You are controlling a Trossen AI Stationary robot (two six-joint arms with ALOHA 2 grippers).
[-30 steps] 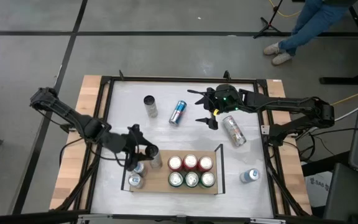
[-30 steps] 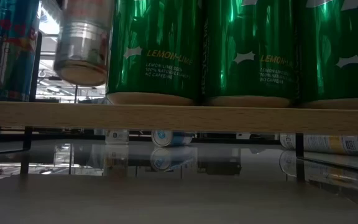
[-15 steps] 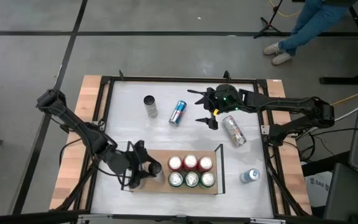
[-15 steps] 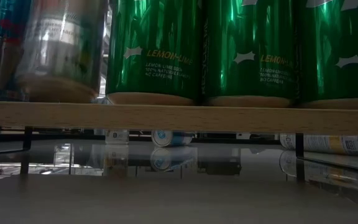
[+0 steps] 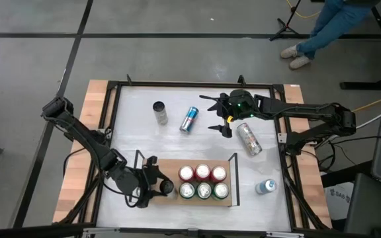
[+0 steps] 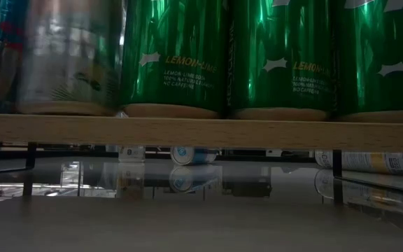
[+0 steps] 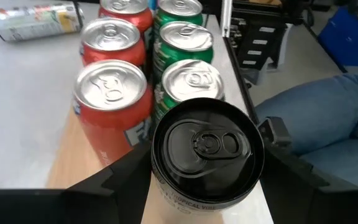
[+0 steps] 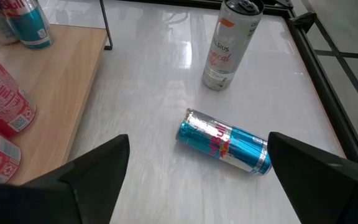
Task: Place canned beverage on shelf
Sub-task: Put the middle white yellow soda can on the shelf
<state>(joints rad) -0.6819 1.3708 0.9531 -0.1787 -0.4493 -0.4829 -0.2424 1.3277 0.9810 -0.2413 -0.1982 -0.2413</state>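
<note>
Gripping a silver can with a black top (image 7: 207, 158), the left claw (image 5: 156, 187) has its two fingers clamped on the can's sides at the lower left of the high view. The can stands upright on the shelf (image 5: 170, 168), its base resting on the wooden board in the low view (image 6: 68, 56), just beside the nearest green can (image 7: 194, 84). Three green cans and three red cans (image 5: 202, 173) stand in two rows on the right half of the board, touching one another, with a black rail at each short end. In the low view the green cans (image 6: 173, 56) fill the frame above the board's edge.

Near the upper middle of the high view, the right claw (image 5: 218, 116) hangs over the white surface (image 5: 177, 145) with its fingers spread wide and nothing between them. A blue and silver can (image 5: 189, 119) lies on its side just left of it, a tall pale can (image 5: 159, 112) stands farther left, and a silver can (image 5: 249, 139) lies to the lower right. Another can (image 5: 265, 187) lies near the right edge of the surface.
</note>
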